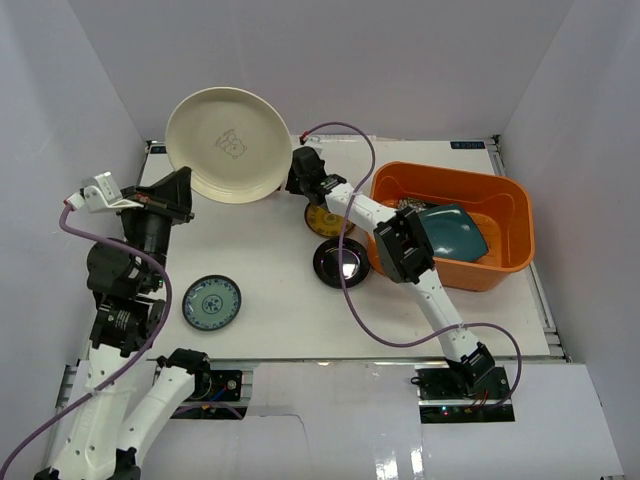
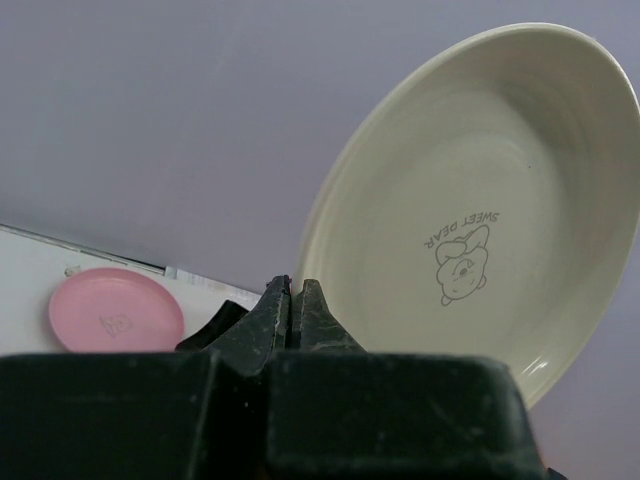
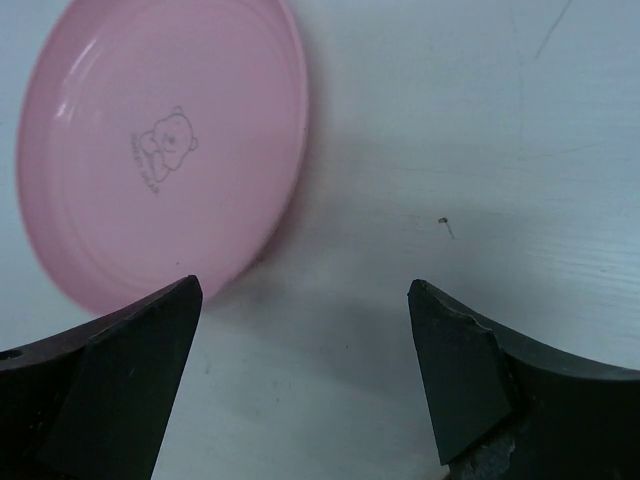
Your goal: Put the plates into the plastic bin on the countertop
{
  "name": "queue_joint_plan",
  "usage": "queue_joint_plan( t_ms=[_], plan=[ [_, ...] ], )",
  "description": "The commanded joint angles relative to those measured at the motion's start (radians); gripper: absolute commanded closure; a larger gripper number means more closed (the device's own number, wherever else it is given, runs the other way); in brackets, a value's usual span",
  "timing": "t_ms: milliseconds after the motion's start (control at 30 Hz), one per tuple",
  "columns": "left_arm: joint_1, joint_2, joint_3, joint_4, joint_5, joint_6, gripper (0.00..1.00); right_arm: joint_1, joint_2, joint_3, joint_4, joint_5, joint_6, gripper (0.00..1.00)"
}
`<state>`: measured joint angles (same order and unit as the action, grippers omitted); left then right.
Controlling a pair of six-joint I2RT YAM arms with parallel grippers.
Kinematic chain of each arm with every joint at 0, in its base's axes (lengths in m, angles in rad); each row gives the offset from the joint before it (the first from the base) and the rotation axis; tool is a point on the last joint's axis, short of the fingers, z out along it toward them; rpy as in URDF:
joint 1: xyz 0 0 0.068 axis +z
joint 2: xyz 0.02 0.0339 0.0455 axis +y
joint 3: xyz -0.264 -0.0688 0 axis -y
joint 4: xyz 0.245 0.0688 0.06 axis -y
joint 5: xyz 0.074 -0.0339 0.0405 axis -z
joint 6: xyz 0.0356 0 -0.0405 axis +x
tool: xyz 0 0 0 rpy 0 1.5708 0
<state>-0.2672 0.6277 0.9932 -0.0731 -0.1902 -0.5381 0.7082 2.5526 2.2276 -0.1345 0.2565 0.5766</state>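
Mid-transfer: gripping cream plate point(image 2: 480, 200) aloft in clenched left end effector point(image 2: 290, 305); with right end effector point(image 3: 305, 350) released beside pink plate point(image 3: 150, 150); next, swing right, lower into bin point(image 1: 470, 272).

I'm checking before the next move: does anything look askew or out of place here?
Yes. The cream plate hangs in the air, tipped steeply, pinched only at its rim by the left end effector. In the orange bin, the dark teal square plate appears to lean tilted rather than lying flat.
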Motion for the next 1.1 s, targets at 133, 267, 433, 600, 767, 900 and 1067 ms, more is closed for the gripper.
queue_joint_plan(
  t_ms=[133, 267, 433, 600, 767, 900, 1067],
  plan=[
    [-0.020, 0.029, -0.047, 0.090, 0.078, -0.020, 1.00, 0.014, 0.136, 0.135, 0.188, 0.026, 0.130, 0.10],
    [-0.018, 0.033, -0.056, 0.105, 0.095, -0.030, 1.00, 0.014, 0.179, 0.135, 0.239, 0.050, 0.190, 0.09],
    [-0.020, 0.035, -0.073, 0.111, 0.089, -0.028, 1.00, 0.016, 0.225, 0.141, 0.246, 0.055, 0.220, 0.45],
    [-0.012, 0.032, -0.085, 0.113, 0.078, -0.025, 1.00, 0.034, 0.204, 0.073, 0.279, 0.038, 0.221, 0.83],
    [0.003, 0.014, -0.080, 0.107, 0.069, -0.019, 1.00, 0.057, 0.035, -0.042, 0.365, 0.047, 0.178, 0.92],
    [0.016, -0.008, -0.056, 0.102, 0.077, -0.016, 1.00, 0.105, -0.168, -0.159, 0.435, 0.076, 0.057, 0.92],
    [0.019, 0.006, -0.036, 0.111, 0.126, -0.074, 1.00, 0.106, -0.559, -0.469, 0.478, 0.131, -0.122, 0.92]
  ],
)
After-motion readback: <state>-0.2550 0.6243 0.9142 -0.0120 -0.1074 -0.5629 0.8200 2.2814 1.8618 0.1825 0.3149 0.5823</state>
